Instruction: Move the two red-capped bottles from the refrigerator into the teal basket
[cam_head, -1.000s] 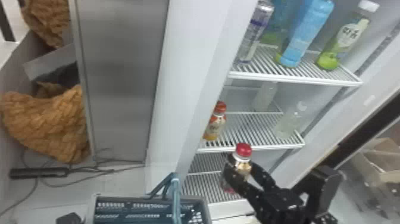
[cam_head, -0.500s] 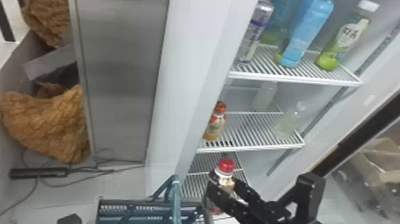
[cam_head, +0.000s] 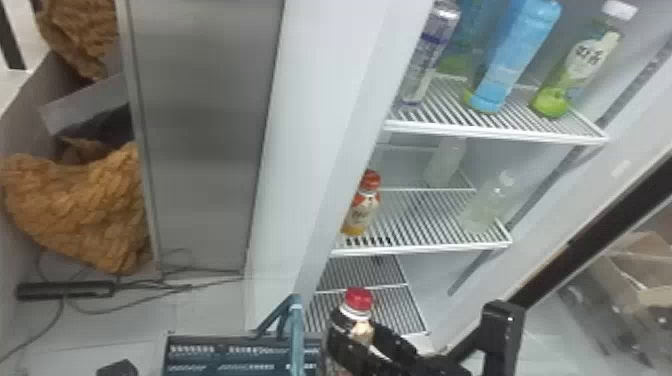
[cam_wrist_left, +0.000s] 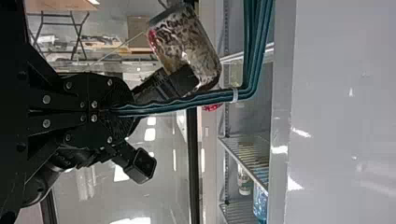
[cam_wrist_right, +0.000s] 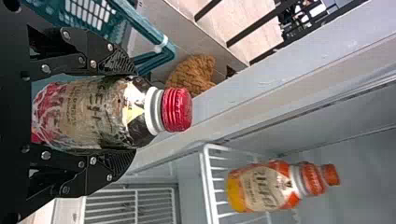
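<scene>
Two red-capped bottles noted: one (cam_head: 359, 300) held between my right gripper's (cam_head: 357, 334) fingers near the teal basket (cam_head: 192, 342), the other (cam_head: 361, 212) on a refrigerator shelf (cam_head: 425, 247). My left gripper's (cam_wrist_left: 119, 111) fingers are closed on the basket handle (cam_wrist_left: 187, 101).

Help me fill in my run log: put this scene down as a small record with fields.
held: dark red-capped bottle, upright in the right gripper
waiting: orange bottle with reddish cap, upright at the left of the middle shelf
carrier: teal basket, its handle clamped in the left gripper
basket contents: cannot tell
upper shelf: among others, blue bottle and white-capped green bottle
progress: one bottle gripped, not yet released; the other still to pick
</scene>
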